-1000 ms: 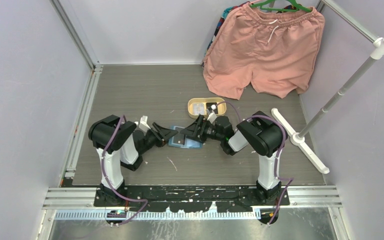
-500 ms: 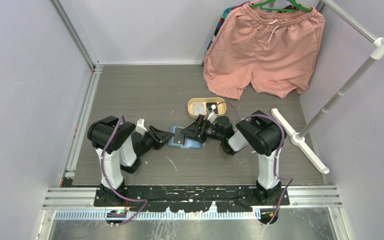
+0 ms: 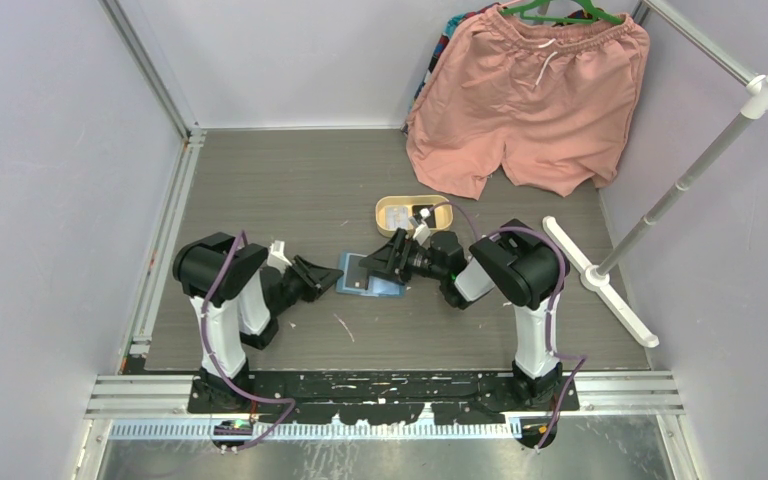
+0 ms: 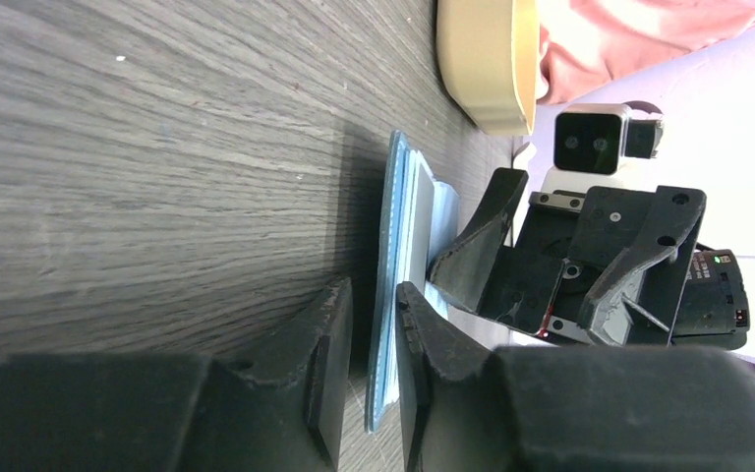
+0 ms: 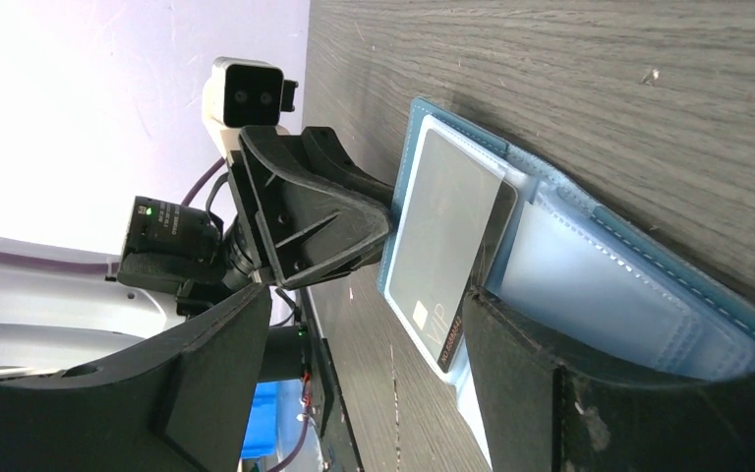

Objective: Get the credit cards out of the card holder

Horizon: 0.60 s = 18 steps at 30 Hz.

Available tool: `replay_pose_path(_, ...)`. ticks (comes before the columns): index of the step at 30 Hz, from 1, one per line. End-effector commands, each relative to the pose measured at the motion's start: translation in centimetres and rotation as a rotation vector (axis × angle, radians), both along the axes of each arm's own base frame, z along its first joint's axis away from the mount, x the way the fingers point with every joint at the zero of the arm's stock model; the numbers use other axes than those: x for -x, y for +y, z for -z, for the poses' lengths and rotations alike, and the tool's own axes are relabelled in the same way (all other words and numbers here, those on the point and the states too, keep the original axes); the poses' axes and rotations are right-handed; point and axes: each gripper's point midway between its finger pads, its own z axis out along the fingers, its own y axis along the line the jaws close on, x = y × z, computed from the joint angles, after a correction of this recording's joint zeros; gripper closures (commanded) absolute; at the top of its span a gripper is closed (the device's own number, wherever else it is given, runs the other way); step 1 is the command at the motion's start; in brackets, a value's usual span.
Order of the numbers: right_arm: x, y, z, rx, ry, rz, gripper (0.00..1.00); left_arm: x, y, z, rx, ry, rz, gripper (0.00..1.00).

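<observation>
The teal-blue card holder (image 3: 385, 286) lies open on the dark table between my two grippers. A dark credit card (image 3: 358, 266) lies on its left half; in the right wrist view this card (image 5: 447, 236) sticks partly out of a pocket of the card holder (image 5: 600, 275). My left gripper (image 3: 330, 281) is nearly closed over the holder's left edge (image 4: 408, 197), with the edge between its fingertips (image 4: 372, 295). My right gripper (image 3: 385, 258) is open wide (image 5: 369, 305) over the holder, one finger pressing beside the card. No lighter card shows in the holder.
An oval tan tray (image 3: 415, 212) with a light flat item inside stands just behind the holder. Pink shorts (image 3: 525, 95) hang at the back right. A white rack pole (image 3: 680, 185) and its foot (image 3: 600, 280) stand to the right.
My left gripper has narrowed and drawn back to the left, its tips now at the holder's left edge. My right gripper has stayed over the holder.
</observation>
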Motion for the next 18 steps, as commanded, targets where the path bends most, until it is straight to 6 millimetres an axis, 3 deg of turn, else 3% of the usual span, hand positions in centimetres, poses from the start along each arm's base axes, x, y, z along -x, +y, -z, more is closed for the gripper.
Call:
replay_pose_path(1,0.1,-0.7,3.5,0.091,0.058,0.018,0.23,1.6,1.8,4.2,-0.127,0.112,-0.018,0.79)
replay_pose_path(4,0.0,-0.8,3.5,0.101,0.069,0.028,0.23,1.5,1.6,4.1,-0.124,0.109,-0.010,0.99)
replay_pose_path(5,-0.1,-0.9,3.5,0.110,0.074,0.035,0.23,1.5,1.6,4.1,-0.124,0.108,-0.007,1.00)
replay_pose_path(18,-0.5,-2.6,4.2,0.290,0.097,0.090,0.21,1.8,1.6,4.5,-0.147,0.102,0.015,1.00)
